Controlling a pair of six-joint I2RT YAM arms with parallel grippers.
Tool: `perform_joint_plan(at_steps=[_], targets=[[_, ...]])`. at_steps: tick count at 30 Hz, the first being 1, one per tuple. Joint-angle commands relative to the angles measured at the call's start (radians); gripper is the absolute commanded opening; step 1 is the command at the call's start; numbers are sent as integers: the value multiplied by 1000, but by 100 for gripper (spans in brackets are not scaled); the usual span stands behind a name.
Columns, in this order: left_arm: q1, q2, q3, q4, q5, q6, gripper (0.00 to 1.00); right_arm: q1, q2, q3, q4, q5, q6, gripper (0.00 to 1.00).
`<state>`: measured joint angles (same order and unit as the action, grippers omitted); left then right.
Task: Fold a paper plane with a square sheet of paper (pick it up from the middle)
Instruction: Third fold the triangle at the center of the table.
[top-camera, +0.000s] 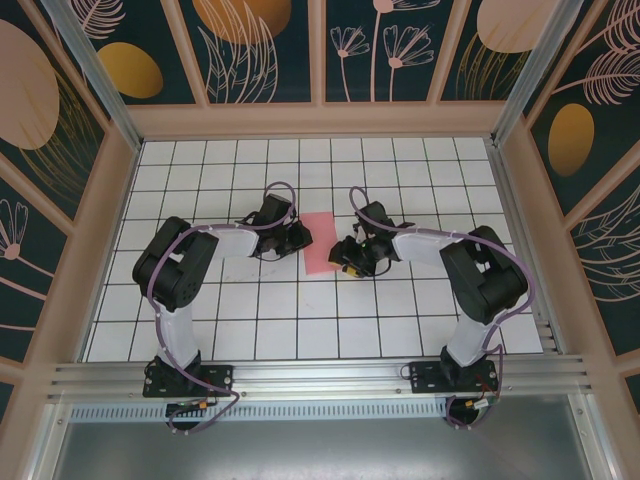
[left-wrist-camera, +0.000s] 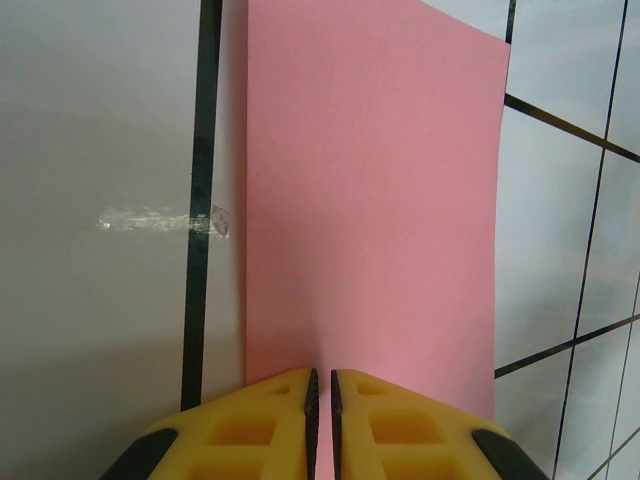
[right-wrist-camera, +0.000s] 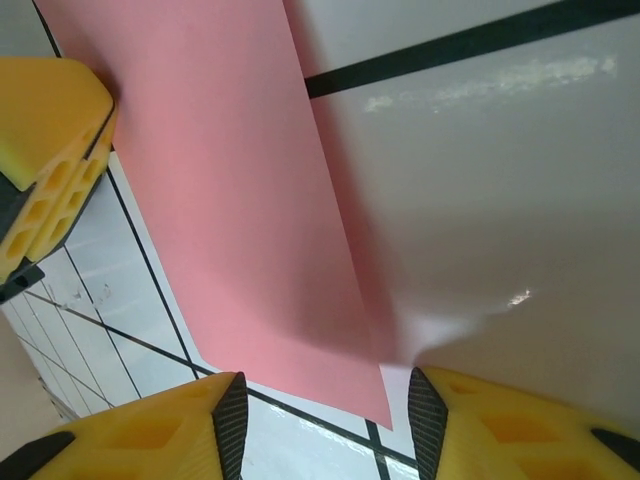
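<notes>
a: where's the pink sheet (top-camera: 318, 243)?
b: middle of the tiled table (top-camera: 200, 310), its long side running roughly twelve to six.
a: left arm?
b: elbow bent, reaching in from the sheet's nine o'clock. the left gripper (left-wrist-camera: 322, 385) has its pads slightly apart, at the sheet's edge.
a: and the right?
b: bent likewise, wrist low at the sheet's four o'clock. the right gripper (right-wrist-camera: 325, 385) is spread, one paper corner lying between its fingers.
</notes>
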<state>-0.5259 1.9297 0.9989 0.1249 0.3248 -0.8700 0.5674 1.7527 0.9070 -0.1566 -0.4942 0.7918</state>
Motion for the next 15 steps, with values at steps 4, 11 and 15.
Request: perform_joint_plan(at_steps=[4,11,15], targets=[[0,26,-8,-53,-15,-10,17,-9,-19,-33,94,-17,48,46],[0,11,-13,-46,4,-4,16,-14,-29,-46,139,-14,97,28],[-1,-7,-14,-18,41,9,17,-16,-26,-49,117,0,104,8]])
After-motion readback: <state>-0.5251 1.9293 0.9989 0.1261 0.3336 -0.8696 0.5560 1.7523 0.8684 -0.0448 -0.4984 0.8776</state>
